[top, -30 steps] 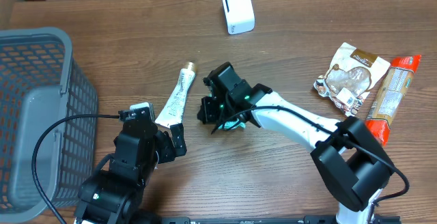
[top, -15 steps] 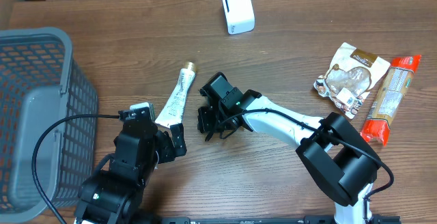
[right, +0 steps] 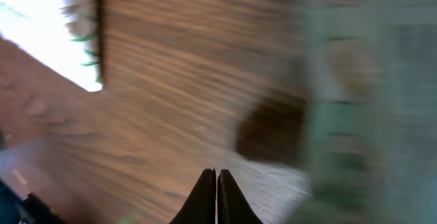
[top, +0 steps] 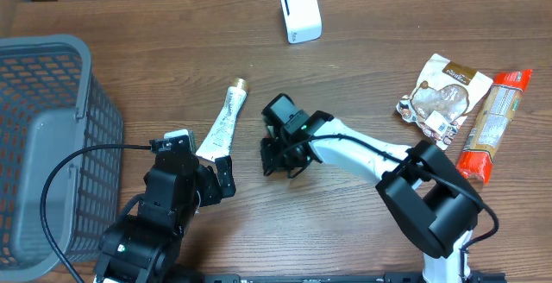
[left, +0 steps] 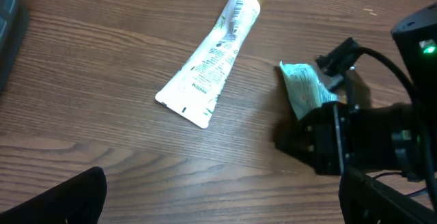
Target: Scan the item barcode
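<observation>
A small green-and-white packet [left: 304, 91] lies on the wooden table; in the left wrist view it sits right against the right gripper's black fingers. From overhead the right gripper [top: 276, 156] covers it. In the right wrist view the right gripper [right: 216, 183] is shut, fingertips pressed together with nothing between them, and a blurred green shape [right: 355, 101] is beside them on the right. The white scanner [top: 300, 12] stands at the back of the table. My left gripper [left: 222, 203] is open above bare wood, near the toothpaste tube [left: 212, 63].
A grey basket [top: 52, 145] fills the left side. The white toothpaste tube [top: 222, 121] lies between the two arms. At the right lie a crinkled snack bag [top: 442, 97] and a long red-orange package [top: 492, 128].
The right gripper has swung a little toward the front and right over the packet, and its fingers have closed the last bit. The left arm has not moved.
</observation>
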You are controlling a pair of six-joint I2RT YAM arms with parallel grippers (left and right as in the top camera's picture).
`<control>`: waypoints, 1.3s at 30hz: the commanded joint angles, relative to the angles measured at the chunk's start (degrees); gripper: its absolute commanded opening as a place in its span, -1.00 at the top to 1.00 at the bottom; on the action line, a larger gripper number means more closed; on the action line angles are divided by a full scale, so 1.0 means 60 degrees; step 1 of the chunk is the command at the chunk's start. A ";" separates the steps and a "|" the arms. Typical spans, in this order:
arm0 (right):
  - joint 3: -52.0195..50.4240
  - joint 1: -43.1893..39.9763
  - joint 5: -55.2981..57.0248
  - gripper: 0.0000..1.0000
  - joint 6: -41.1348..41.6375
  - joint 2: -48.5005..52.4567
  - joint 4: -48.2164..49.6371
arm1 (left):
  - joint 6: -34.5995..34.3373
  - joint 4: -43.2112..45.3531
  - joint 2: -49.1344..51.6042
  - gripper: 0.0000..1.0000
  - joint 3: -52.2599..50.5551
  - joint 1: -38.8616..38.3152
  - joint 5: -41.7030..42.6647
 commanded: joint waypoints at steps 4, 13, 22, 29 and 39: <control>0.0022 -0.0878 0.0284 0.93 -0.0827 0.0062 -0.0375 | -0.0160 0.0036 -0.0007 -0.99 0.0000 0.0000 -0.0127; 0.0393 -0.2080 -0.0390 0.93 -0.2226 -0.0011 -0.1621 | -0.0160 0.0036 -0.0007 -0.99 0.0000 0.0000 -0.0127; 0.1683 -0.3574 -0.2575 -0.11 -0.4903 -0.1169 -0.3585 | -0.0160 0.0033 -0.0007 -0.99 0.0000 0.0000 -0.0127; 0.1843 -0.4368 -0.1625 -0.59 -0.5901 -0.0670 -0.1920 | -0.0160 0.0036 -0.0007 -1.00 0.0000 0.0000 -0.0127; 0.1847 -0.4331 -0.2874 -0.67 -0.6739 0.1027 -0.1031 | -0.0160 0.0033 -0.0007 -1.00 0.0000 0.0000 -0.0127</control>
